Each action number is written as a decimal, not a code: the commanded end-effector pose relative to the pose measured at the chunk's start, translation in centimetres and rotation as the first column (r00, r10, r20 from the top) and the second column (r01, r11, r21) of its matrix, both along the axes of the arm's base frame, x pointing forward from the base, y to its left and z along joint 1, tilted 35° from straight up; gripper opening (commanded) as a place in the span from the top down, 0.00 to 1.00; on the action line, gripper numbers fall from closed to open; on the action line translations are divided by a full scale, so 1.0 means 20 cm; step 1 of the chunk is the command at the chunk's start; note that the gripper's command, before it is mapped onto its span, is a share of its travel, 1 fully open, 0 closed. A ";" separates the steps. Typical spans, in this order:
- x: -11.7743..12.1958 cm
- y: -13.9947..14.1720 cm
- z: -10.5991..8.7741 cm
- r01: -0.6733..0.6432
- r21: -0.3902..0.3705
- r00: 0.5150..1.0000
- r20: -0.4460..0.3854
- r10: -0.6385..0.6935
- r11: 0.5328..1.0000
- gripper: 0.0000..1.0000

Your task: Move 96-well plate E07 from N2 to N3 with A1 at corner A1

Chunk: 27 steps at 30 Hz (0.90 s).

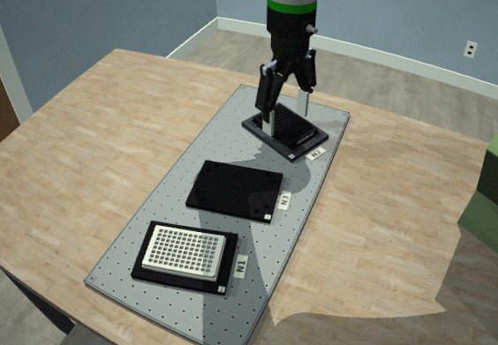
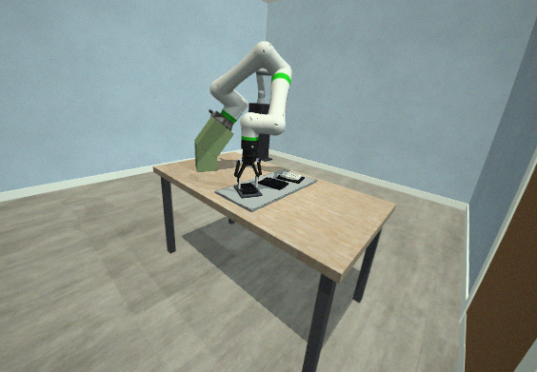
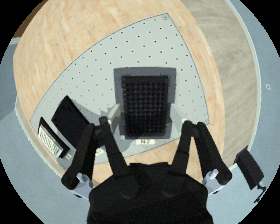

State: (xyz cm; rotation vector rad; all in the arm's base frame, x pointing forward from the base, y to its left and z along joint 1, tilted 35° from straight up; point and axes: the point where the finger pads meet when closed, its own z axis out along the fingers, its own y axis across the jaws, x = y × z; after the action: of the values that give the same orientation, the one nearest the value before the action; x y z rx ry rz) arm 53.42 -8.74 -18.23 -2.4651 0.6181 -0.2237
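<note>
The black 96-well plate E07 (image 1: 292,126) sits in nest N2 at the far end of the grey deck. It also shows in the wrist view (image 3: 145,103), straight below the camera. My gripper (image 1: 285,116) is open. It hangs just over the plate, one finger on each long side, apart from it. The landing nest N3 (image 1: 235,190) is an empty black plate in the middle of the deck. It has a small white corner mark at its near right. The white plate E01 (image 1: 184,251) lies flat on nest N1 at the near end.
White labels N2 (image 1: 316,153), N3 (image 1: 284,199) and N1 (image 1: 241,266) lie on the deck beside each nest. A green block (image 1: 483,200), the arm's base, stands at the table's right edge. The deck's perforated plate (image 1: 221,218) covers the table's middle.
</note>
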 end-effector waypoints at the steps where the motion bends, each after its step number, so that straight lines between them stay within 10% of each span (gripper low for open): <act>1: 0.00 0.00 -0.01 0.000 0.000 1.000 0.000 0.000 1.000 0.34; 27: 0.01 0.02 -0.03 0.000 0.000 1.000 0.000 0.000 1.000 0.34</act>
State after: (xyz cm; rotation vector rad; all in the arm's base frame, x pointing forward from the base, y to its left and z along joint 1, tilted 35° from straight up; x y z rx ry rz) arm 53.64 -8.36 -18.84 -2.4651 0.6181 -0.2237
